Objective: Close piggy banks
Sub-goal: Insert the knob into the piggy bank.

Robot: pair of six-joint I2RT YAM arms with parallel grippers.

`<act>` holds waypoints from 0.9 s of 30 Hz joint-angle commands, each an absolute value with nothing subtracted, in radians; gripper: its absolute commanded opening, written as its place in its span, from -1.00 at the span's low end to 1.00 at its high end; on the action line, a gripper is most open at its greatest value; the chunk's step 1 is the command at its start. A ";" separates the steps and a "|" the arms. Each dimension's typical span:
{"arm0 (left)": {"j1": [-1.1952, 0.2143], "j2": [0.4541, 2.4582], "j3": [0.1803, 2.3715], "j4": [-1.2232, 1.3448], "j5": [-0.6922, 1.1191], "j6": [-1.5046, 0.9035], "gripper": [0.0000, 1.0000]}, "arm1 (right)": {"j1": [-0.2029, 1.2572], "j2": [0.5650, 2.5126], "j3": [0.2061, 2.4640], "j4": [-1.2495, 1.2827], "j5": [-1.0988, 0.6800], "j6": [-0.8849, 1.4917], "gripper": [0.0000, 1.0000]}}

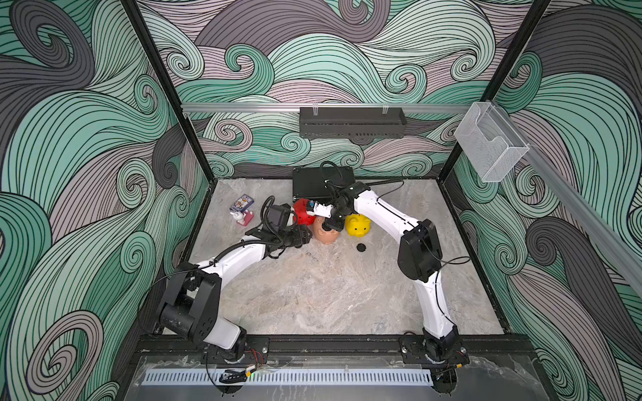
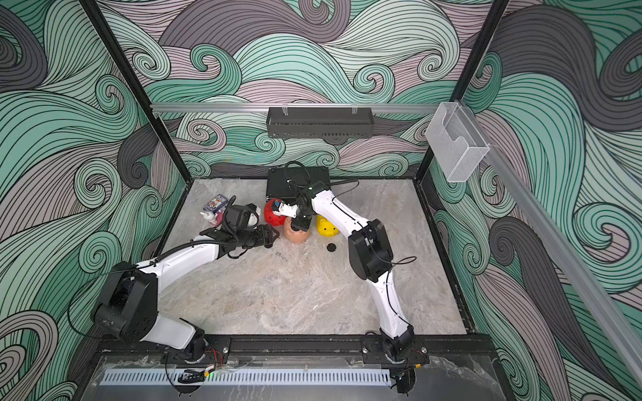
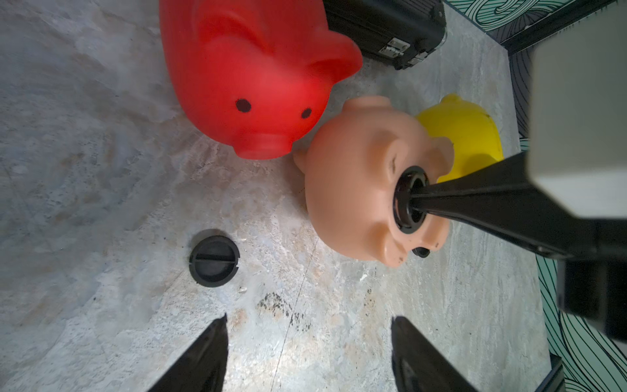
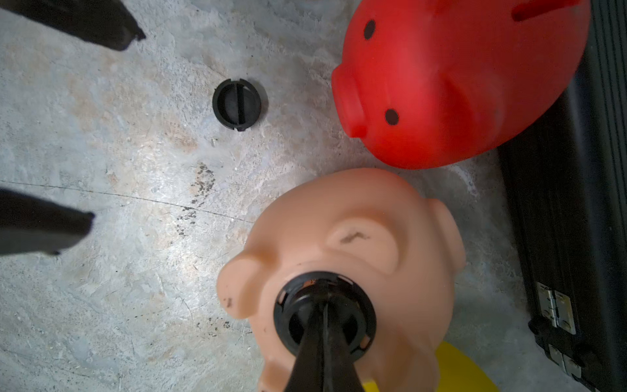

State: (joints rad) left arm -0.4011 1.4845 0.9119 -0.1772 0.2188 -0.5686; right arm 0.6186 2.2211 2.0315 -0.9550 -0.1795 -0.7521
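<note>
Since both top views look down from way up, you mostly get the layout: the peach pig (image 1: 326,239) lies belly-up mid-table between the red pig (image 1: 301,214) and the yellow pig (image 1: 358,225). The right gripper (image 1: 328,227) sits on its belly and the left gripper (image 1: 308,236) is just beside it. A loose plug (image 1: 361,247) lies near the yellow pig, and the card box (image 1: 242,203) has print too small to read. In the left wrist view, the left gripper (image 3: 308,319) has its jaws spread wide with nothing between them, near the loose plug (image 3: 214,261). In the right wrist view, the right gripper (image 4: 324,305) is pinched tight. Its tip pokes into the fitted plug (image 4: 281,305) filling the peach pig's (image 4: 390,244) belly hole, and the red pig (image 4: 441,85) shows its coin slot.
</note>
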 commanded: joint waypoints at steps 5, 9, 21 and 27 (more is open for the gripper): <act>-0.392 1.501 0.908 -0.158 0.239 -0.562 0.50 | 0.615 2.241 2.051 -0.985 -0.155 -0.770 -1.00; -0.392 1.513 0.913 -0.146 0.252 -0.568 0.51 | 0.616 2.243 2.055 -0.986 -0.144 -0.776 -1.00; -0.391 1.584 0.904 -0.014 0.336 -0.602 0.54 | 0.616 2.249 2.056 -0.991 -0.110 -0.834 -1.00; -0.392 1.632 0.927 0.001 0.334 -0.607 0.54 | 0.621 2.244 2.051 -0.991 -0.115 -0.869 -1.00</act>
